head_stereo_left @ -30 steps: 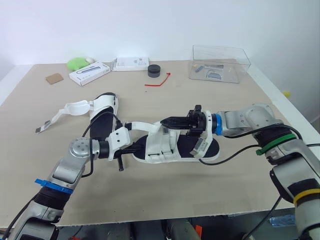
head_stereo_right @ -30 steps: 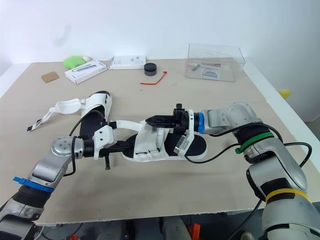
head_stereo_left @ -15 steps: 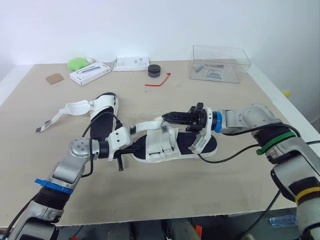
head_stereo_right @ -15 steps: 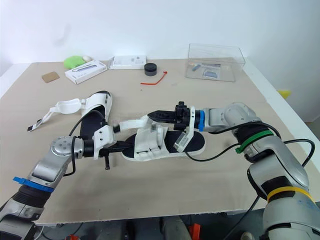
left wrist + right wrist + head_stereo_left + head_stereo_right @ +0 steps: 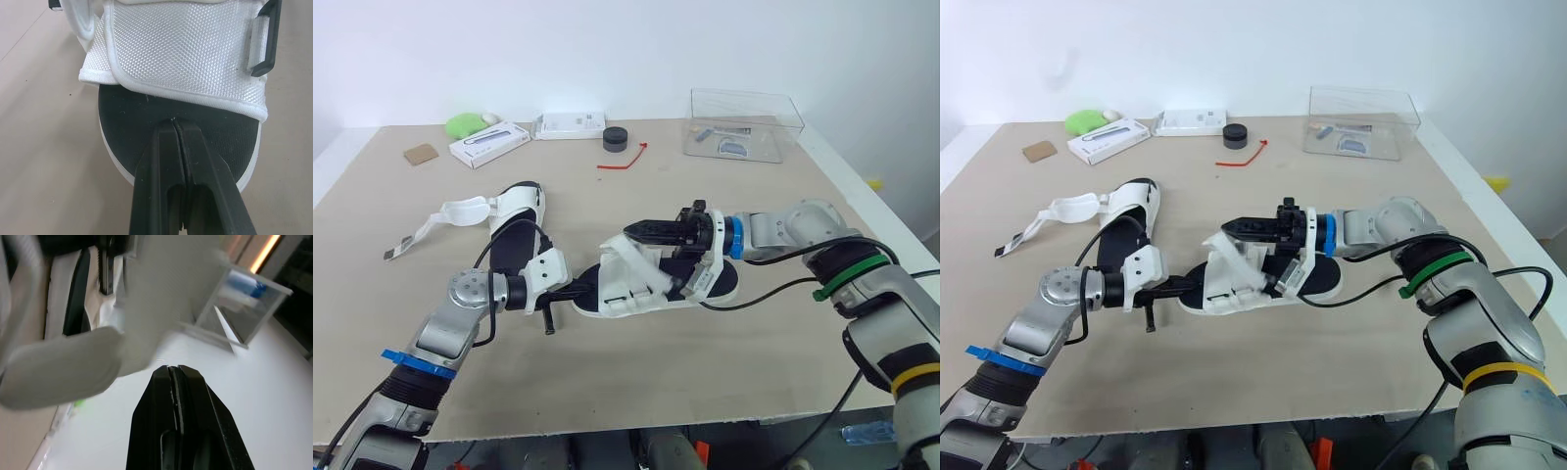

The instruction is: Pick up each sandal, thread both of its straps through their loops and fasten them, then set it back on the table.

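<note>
A white-strapped sandal with a black footbed (image 5: pixel 658 285) lies mid-table. My left gripper (image 5: pixel 578 291) rests shut on its toe end, and in the left wrist view the fingertips (image 5: pixel 166 128) press on the black footbed just below the woven front band (image 5: pixel 181 54). My right gripper (image 5: pixel 628 233) hovers over the front band, shut on nothing, with the white strap (image 5: pixel 615 249) loose beside its tips (image 5: pixel 168 367). The second sandal (image 5: pixel 514 221) lies to the left, its straps (image 5: pixel 460 210) open and spread out to the left.
At the back of the table stand a clear plastic box (image 5: pixel 745 123), a black puck (image 5: pixel 615 138), a red tie (image 5: pixel 625 159), two white boxes (image 5: pixel 489 143) (image 5: pixel 570 124), a green item (image 5: pixel 465 123) and a cardboard scrap (image 5: pixel 420 154).
My right gripper flipped the strap across the sandal. The strap's free end, which reached toward my left arm, has now swung across the front band toward my right wrist. The left gripper kept its place.
</note>
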{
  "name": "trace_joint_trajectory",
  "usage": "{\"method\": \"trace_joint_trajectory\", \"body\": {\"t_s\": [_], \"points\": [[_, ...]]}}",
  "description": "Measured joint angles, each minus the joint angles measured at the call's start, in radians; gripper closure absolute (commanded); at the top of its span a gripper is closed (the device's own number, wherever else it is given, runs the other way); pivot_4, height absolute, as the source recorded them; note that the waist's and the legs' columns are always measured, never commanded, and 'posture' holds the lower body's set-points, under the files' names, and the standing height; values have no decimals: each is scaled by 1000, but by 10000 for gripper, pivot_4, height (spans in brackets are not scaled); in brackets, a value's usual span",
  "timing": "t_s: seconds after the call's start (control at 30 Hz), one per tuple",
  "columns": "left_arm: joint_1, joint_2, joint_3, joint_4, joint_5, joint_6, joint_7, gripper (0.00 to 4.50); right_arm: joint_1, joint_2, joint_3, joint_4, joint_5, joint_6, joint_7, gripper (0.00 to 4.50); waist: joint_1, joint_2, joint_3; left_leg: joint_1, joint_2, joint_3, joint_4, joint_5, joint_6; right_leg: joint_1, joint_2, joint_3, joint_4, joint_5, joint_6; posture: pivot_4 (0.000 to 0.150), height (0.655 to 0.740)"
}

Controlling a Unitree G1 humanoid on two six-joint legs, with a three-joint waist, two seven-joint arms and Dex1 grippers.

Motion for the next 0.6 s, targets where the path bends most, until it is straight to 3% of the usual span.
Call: {"method": "trace_joint_trajectory", "body": {"t_s": [0.23, 0.37, 0.43, 0.47, 0.5, 0.57, 0.6], "points": [[0, -1, -1, 2, 0, 0, -1, 45000, 30, -30, 1, -55, 197, -131, 315, 43949, 0, 0, 0, 0, 0, 1, 0, 0, 0, 0, 0, 0, 0, 1, 0, 1500, 7261], [-2, -4, -3, 7, 1, 0, -1, 45000, 29, -34, 5, 61, 402, -189, 478, 33497, 0, 0, 0, 3, 0, 0, 0, 0, 1, 4, 0, 0, -1, 1, 0, 1500, 7261], [-6, -9, -10, 10, 2, -1, 0, 45000, 50, -84, 103, 106, 748, -183, 700, 24748, 1, 0, 0, 5, 0, -1, 0, 0, 1, 7, -1, -1, -2, 1, 0, 1500, 7261], [-5, -9, -11, 11, 2, -1, -1, 45000, 63, -100, 124, 99, 833, -167, 756, 22832, 2, 0, 0, 7, 0, -3, 0, -1, 3, 10, -1, -3, -3, 0, -1, 1500, 7261], [-6, -9, -13, 12, 2, -1, -1, 45000, 126, -168, 187, -4, 1139, -56, 976, 15821, 3, 0, 0, 10, 0, -3, 0, -3, 7, 13, -1, -3, -3, -1, 0, 1500, 7261], [-7, -7, -12, 12, 2, -1, -4, 45000, 204, -227, 211, -139, 1422, 109, 1185, 8490, 3, 0, 0, 11, 0, -3, 0, -5, 10, 14, -6, -3, -3, -3, 0, 1500, 7261], [-5, -5, -10, 13, 2, -1, -6, 45000, 272, -278, 208, -301, 1679, 325, 1371, 3551, 3, 1, 0, 11, 1, -3, 0, -5, 10, 14, -7, -4, -2, -4, 0, 1500, 7261]]}}
